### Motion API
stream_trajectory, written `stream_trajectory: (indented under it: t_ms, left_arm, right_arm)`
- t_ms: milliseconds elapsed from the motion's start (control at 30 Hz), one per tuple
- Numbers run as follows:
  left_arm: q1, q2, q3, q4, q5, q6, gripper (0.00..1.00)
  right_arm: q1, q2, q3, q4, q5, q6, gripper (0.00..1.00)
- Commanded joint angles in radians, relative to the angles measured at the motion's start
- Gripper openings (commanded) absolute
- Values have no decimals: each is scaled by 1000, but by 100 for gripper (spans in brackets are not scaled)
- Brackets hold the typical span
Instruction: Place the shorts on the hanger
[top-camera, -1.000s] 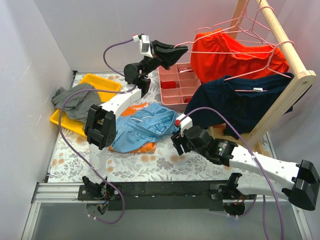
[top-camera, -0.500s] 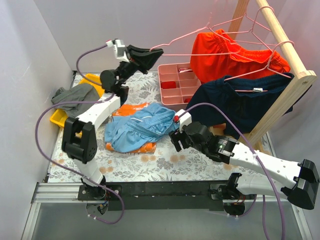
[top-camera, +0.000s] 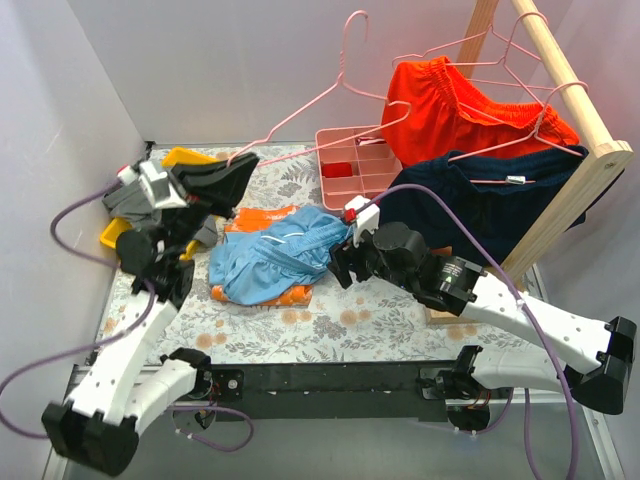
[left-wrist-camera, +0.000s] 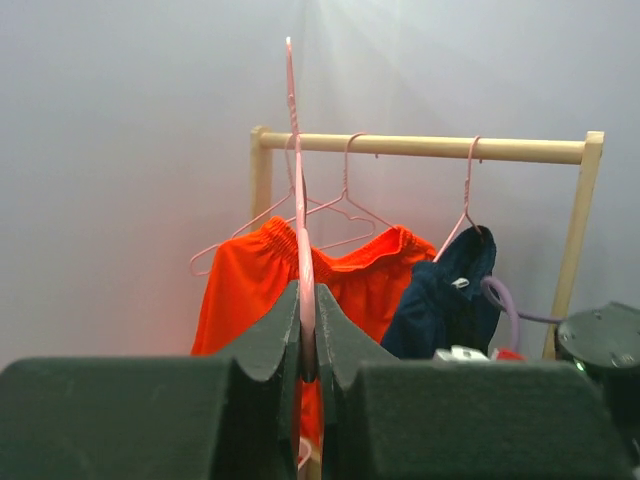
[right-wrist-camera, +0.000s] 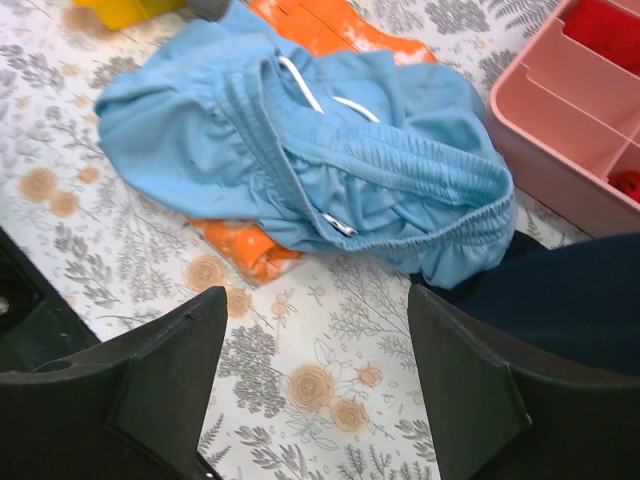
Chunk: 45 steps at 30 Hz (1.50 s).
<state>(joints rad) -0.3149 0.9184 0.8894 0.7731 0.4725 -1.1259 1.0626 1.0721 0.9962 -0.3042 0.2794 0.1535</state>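
Note:
The light blue shorts (top-camera: 275, 258) lie crumpled on the table over a folded orange cloth, and they also show in the right wrist view (right-wrist-camera: 300, 160). My left gripper (top-camera: 240, 165) is shut on one corner of a pink wire hanger (top-camera: 290, 120) and holds it up in the air, hook uppermost, left of the rail. In the left wrist view the wire (left-wrist-camera: 300, 220) runs up from between the closed jaws of the left gripper (left-wrist-camera: 306, 290). My right gripper (top-camera: 338, 268) is open and empty, well above the table just near of the shorts' waistband, as the right wrist view of the gripper (right-wrist-camera: 315, 300) shows.
A wooden rail (top-camera: 570, 70) at the right carries red-orange shorts (top-camera: 450, 110), a dark navy garment (top-camera: 480, 200) and other pink hangers. A pink compartment tray (top-camera: 350, 165) stands behind the shorts. A yellow bin (top-camera: 190, 158) with a grey cloth (top-camera: 125, 195) sits at the left.
My left arm has swung from the back centre to the back left, carrying the hanger away from the rail. My right gripper has edged left toward the shorts.

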Motion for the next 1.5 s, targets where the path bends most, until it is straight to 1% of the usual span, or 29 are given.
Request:
stream_trajectory:
  t_ms: [0,33,67,100,167,200,267,300,333,367,400,467,533,700,833,933,1067,1233,1367,1467]
  left_arm:
    - [10,-257,-107,-322,-147,77,0]
    - [10,-306,-121,-355,-165,75,0]
    - [10,-344,-130,-438,-179,77,0]
    - [11,-416,-145,-480,-196,72,0]
    - [10,-482,-165,-584,-238,64,0]
    - [11,-551,-178,-615,-248,51,0]
    - [10,-610,-210,-696,-267,31,0]
    - [11,-636,-217,-721,-271,22,0]
    - [10,-688,-233,-742,-275,8,0]
    - [10,-710,-237,-770,-287,6,0]
    - [11,-726,-237,-816,-297,5,0]
    - [11,-763,-225,-886,-327,15,0]
    - [11,-782,-219,-917,-344,23,0]
    - [10,-811,-210,-982,-353,49,0]
    - [10,-810,-213,-992,-348,60,0]
    - [11,-805,-216,-992,-345,63,0]
    - [10,-803,-228,-982,-327,60,0]
    - [10,-805,-236,-991,-311,51,0]
    - [11,-802,-247,-996,-304,54,0]
    - [10,-796,-250,-995,-299,54,0]
  right_arm:
    - [5,47,140,-4,-91,17,80]
    - [5,57,163,-6,-100,21,80]
    - [5,69,223,-9,-112,26,79]
    - [5,95,255,-13,-117,29,79]
    - [5,127,330,-19,-126,29,79]
    - [5,164,407,-19,-126,29,79]
    - [4,209,499,-27,-100,40,79]
    - [4,268,607,-33,-89,38,79]
    - [2,300,664,-47,-82,40,79]
    - [0,336,723,-77,-86,46,80]
    - [2,407,859,-94,-100,46,80]
    - [-1,468,970,-125,-123,57,80]
    - [-7,537,1074,-133,-140,84,79]
    - [-39,620,1134,-127,-144,159,79]
    - [-125,655,1142,-93,-212,254,79]
    - [-144,678,1161,-92,-192,258,78]
    - [-174,700,1138,-56,-213,287,78]
    - [-199,767,1183,-35,-259,320,76]
    - [-199,782,1164,-12,-313,357,74]
    - [-199,773,1112,25,-345,392,72]
